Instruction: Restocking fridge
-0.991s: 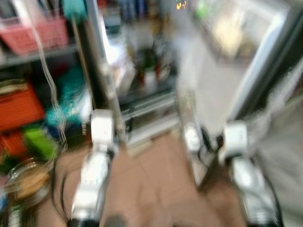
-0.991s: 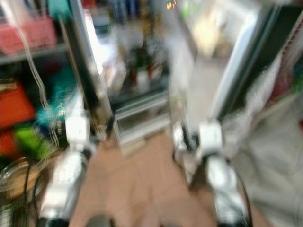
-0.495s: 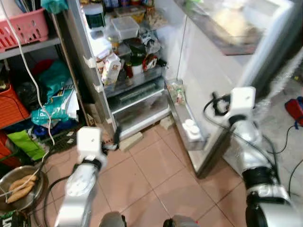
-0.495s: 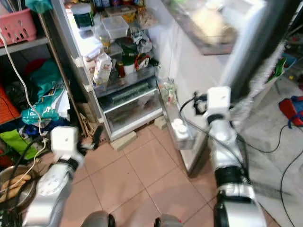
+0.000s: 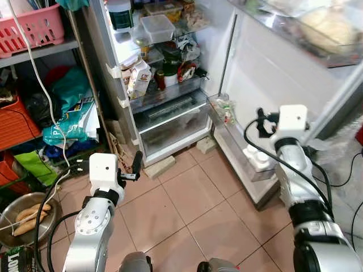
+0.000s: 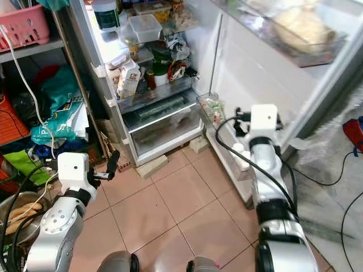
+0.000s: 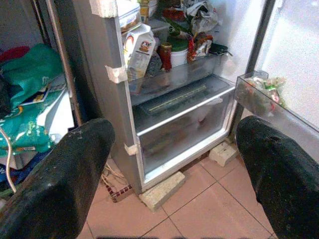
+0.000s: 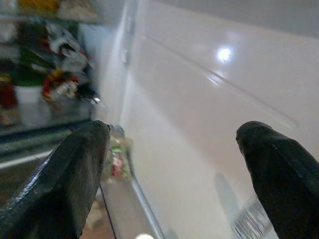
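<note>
From the head cameras, the fridge (image 5: 164, 85) stands open ahead of the robot, its shelves crowded with a milk carton (image 5: 138, 79), a clear plastic box (image 5: 158, 27), jars and wrapped food. A clear drawer (image 5: 170, 122) sits at the bottom of the compartment. The fridge door (image 5: 266, 85) is swung wide to the right, and its lowest door shelf (image 5: 249, 161) carries a few white-capped bottles. The left pincer (image 5: 135, 164) is held low over the tiled floor (image 5: 193, 209), just in front of the fridge's lower left corner, with nothing between its fingers. The right pincer (image 5: 261, 121) is raised beside the inner face of the door, above the door shelf; from here I cannot tell how far its fingers stand apart. To the left, a rack holds a pink basket (image 5: 35, 29), and a metal bowl (image 5: 22, 212) with two sweet potatoes rests on the floor.

In the left wrist view, the two black fingers (image 7: 65, 174) stand wide apart and empty, pointing at the drawer and at the milk carton on the shelf above it.

In the right wrist view, the fingers (image 8: 70, 174) are likewise spread wide with nothing held, facing the white inside of the door, with the blurred fridge shelves off to one side.
</note>
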`<state>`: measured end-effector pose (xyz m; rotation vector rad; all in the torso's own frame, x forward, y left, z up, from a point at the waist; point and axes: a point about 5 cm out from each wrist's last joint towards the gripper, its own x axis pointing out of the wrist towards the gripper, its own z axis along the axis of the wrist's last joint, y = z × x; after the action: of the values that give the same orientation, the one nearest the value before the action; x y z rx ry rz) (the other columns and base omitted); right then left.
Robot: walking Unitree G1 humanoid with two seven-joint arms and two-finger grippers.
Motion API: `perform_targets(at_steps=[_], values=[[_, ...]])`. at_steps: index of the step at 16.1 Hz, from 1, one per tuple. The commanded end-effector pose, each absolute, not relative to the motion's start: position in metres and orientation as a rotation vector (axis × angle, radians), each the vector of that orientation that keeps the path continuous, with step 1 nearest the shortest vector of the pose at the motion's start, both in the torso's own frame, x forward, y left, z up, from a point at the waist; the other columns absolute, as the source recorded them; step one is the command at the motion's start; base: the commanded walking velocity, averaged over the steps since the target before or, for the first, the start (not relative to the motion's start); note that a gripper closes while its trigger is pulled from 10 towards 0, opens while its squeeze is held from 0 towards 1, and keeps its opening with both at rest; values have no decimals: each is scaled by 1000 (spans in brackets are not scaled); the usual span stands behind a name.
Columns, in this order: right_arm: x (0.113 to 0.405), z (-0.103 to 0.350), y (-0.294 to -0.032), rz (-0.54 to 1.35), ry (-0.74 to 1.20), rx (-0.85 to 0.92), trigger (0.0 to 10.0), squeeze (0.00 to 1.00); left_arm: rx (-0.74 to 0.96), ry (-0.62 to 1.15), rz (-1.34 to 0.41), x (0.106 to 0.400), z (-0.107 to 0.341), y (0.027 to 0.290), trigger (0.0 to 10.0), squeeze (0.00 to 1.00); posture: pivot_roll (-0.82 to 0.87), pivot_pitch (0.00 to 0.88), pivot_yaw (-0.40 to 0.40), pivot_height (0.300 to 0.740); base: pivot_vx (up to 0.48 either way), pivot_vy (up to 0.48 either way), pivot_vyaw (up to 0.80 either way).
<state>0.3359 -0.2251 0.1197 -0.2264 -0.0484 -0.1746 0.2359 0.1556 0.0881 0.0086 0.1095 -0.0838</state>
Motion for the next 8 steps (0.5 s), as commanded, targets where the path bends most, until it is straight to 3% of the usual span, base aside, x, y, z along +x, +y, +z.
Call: perform_targets(at_steps=[1, 4, 8], values=[[332, 119, -227, -184, -53, -246, 10000, 0, 23, 101, -96, 236, 91, 156, 10000, 0, 111, 61, 17, 740, 0, 0, 0], [325, 109, -212, -133, -43, -214, 10000, 0, 25, 95, -90, 238, 92, 155, 10000, 0, 108, 62, 16, 740, 0, -381, 0], [325, 110, -202, -83, -59, -195, 10000, 0, 21, 92, -86, 239, 92, 154, 10000, 0, 104, 62, 14, 740, 0, -443, 744]])
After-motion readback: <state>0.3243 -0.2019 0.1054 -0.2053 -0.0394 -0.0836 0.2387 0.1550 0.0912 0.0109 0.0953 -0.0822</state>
